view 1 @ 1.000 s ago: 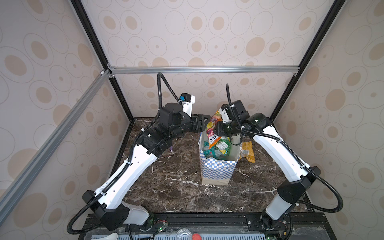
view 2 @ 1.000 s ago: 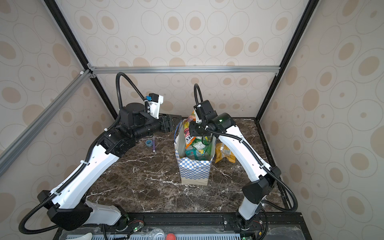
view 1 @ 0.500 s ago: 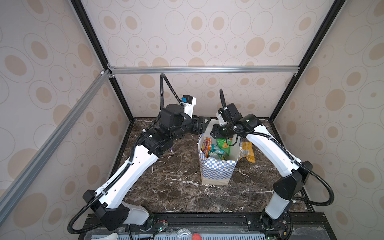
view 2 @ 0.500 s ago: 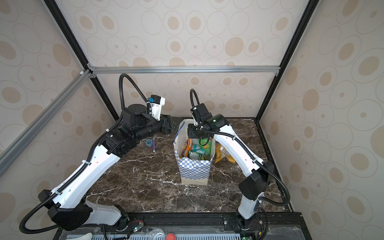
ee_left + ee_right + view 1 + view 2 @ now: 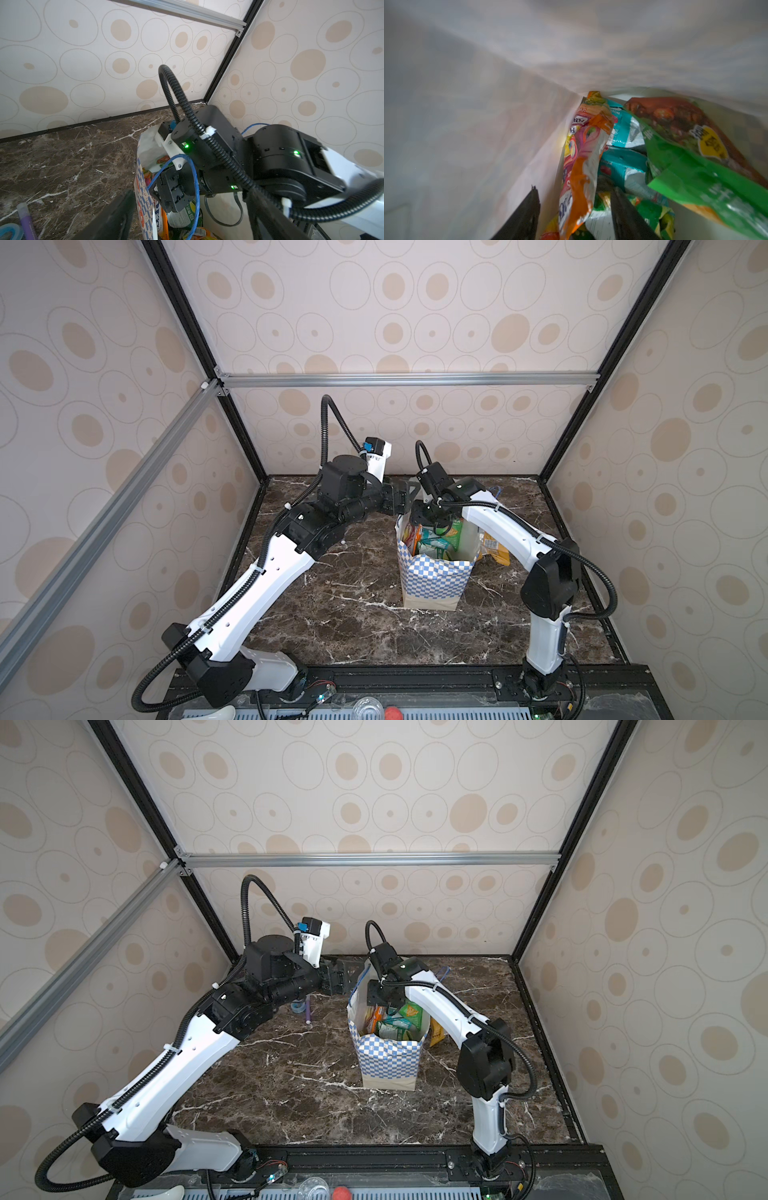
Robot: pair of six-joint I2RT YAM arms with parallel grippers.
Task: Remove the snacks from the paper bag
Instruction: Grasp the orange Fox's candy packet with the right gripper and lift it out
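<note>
In both top views the paper bag (image 5: 432,580) (image 5: 390,1060) stands upright near the middle of the dark marble table (image 5: 332,614). Its mouth is open and the snacks (image 5: 432,537) (image 5: 390,1021) are packed inside, with orange, teal and green packets showing above the checkered wall. One yellow packet (image 5: 494,547) (image 5: 436,1031) lies on the table just beside the bag, on its right. The right arm (image 5: 498,522) bends down over the mouth, so the right jaws are inside the bag and hidden from above. The left jaws sit at the bag's far left rim. In a top view a purple pen (image 5: 308,1011) and a blue tape roll (image 5: 297,1007) lie on the table under the left arm (image 5: 187,1052). The left wrist view shows the left jaws spread wide with the bag's checkered wall (image 5: 143,187) between the two fingers and nothing gripped. A blue cord handle (image 5: 196,193) loops across the right arm's black wrist. The right wrist view is blurred and looks down inside the white paper. There the right jaws stand partly apart on either side of an orange packet (image 5: 581,166), with a gap at each finger, so the packet is not pinched. Teal packets (image 5: 623,133) and a green packet (image 5: 695,166) lie next to it.
</note>
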